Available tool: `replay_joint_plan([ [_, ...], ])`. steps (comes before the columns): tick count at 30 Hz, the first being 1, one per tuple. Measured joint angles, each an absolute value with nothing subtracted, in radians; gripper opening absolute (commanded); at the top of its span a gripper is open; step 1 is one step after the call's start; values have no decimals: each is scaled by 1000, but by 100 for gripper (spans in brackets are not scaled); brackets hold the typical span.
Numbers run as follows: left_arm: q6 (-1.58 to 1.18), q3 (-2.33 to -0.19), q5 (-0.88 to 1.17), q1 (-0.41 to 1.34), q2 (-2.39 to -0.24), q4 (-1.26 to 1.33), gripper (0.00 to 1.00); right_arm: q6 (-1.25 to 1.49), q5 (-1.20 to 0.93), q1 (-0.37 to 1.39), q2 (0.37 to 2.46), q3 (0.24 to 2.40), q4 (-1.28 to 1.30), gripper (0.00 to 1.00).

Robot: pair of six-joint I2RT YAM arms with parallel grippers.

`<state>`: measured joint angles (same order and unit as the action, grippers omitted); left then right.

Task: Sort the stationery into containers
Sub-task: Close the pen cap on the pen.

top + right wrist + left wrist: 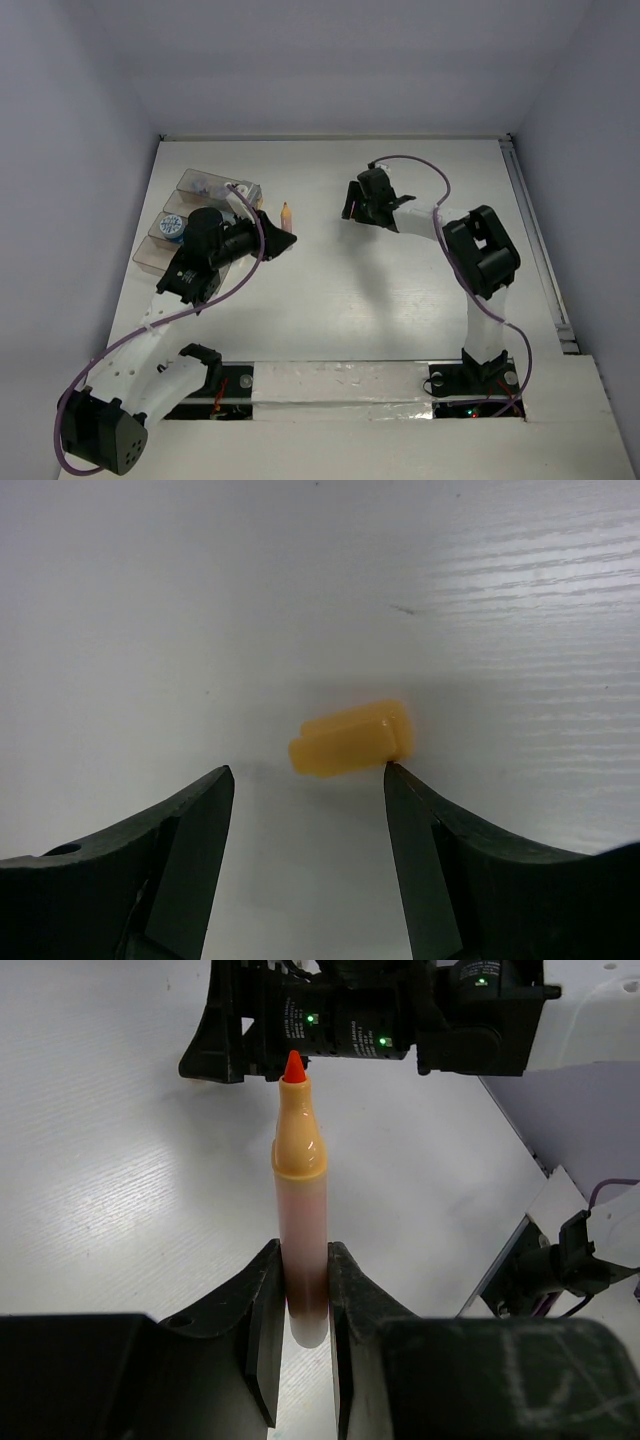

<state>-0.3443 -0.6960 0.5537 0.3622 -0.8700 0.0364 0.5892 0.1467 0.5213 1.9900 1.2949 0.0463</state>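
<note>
My left gripper (303, 1252) is shut on the lower barrel of an uncapped orange marker (300, 1160), whose red tip points away from me. In the top view this marker (287, 215) sticks out just right of the containers (160, 250), a cluster of clear bins at the left. Its small orange cap (352, 738) lies on its side on the white table. My right gripper (307, 772) is open just short of the cap, and its right fingertip (392, 772) touches the cap's corner. In the top view the right gripper (352, 207) sits mid-table, hiding the cap.
The bins hold a blue-topped tub (170, 226) and pale items (205, 184). My left arm reaches over their right side. In the left wrist view the right gripper's black body (360, 1020) faces the marker tip. White walls (100, 150) enclose the table.
</note>
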Motion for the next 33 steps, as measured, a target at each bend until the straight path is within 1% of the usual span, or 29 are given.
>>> replay_joint_plan([
  [4, -344, -696, 560, 362, -870, 36, 0, 578, 160, 510, 2028, 1338, 78, 67],
  [6, -344, -696, 564, 362, -869, 36, 0, 569, 162, 506, 2046, 1364, 93, 65],
  [7, -344, -696, 567, 362, -869, 36, 0, 564, 163, 505, 2056, 1380, 99, 61],
  [10, -344, -696, 570, 362, -868, 36, 0, 550, 163, 505, 2079, 1410, 106, 59],
  [13, -345, -696, 573, 357, -868, 36, 0, 534, 162, 505, 2091, 1435, 131, 55],
  [24, -345, -696, 577, 351, -868, 37, 0, 429, 173, 505, 2188, 1639, 330, 55],
  [28, -345, -696, 578, 345, -868, 37, 0, 393, 189, 507, 2222, 1710, 410, 51],
  [32, -345, -696, 579, 345, -867, 37, 0, 366, 204, 513, 2245, 1757, 469, 43],
  [33, -345, -696, 579, 345, -866, 37, 0, 361, 210, 513, 2251, 1768, 482, 43],
])
